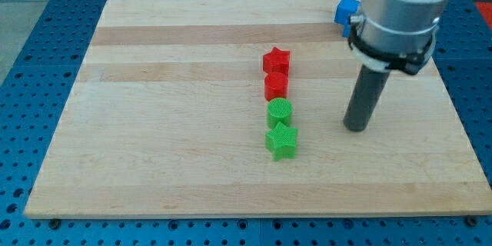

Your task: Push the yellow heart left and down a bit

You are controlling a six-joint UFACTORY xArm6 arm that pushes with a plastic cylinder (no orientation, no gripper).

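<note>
No yellow heart shows in the camera view; it may be hidden behind the arm. My tip (pixel 355 126) rests on the board at the view's right, well to the right of a column of blocks. That column, from top to bottom, is a red star (pixel 277 61), a red block (pixel 276 86), a green cylinder (pixel 280 111) and a green star (pixel 281 141). The tip is about level with the green cylinder and touches none of them.
A blue block (pixel 345 10) sits near the board's top right edge, partly hidden by the arm's grey body (pixel 400 11). The wooden board (pixel 154 123) lies on a blue perforated table.
</note>
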